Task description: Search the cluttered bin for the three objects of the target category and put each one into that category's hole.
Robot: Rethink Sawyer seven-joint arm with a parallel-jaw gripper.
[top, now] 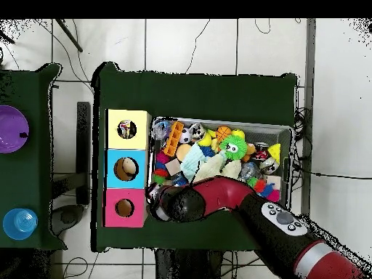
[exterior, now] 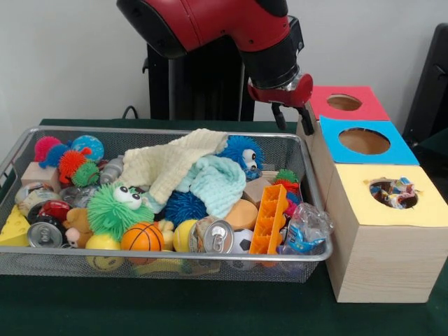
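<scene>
speckled cloth toys: some red, yellow, blue and white cloth (exterior: 394, 192) shows in the round hole (exterior: 393, 194) of the yellow-topped wooden box; i see none in the silver wire bin (exterior: 28, 133).
feel: probably soft, light, floppy; best pinched at a knot or fold.
red and black gripper (exterior: 292, 112): empty, near the bin's corner; open.

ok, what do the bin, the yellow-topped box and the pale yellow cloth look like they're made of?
Bin: silver wire mesh with a rounded shiny rim, so metal by the look.
Yellow-topped box: pale sides with visible grain, likely bare wood; the top looks like matte yellow paper or card.
Pale yellow cloth: ribbed, loopy texture, apparently soft knit yarn.
</scene>
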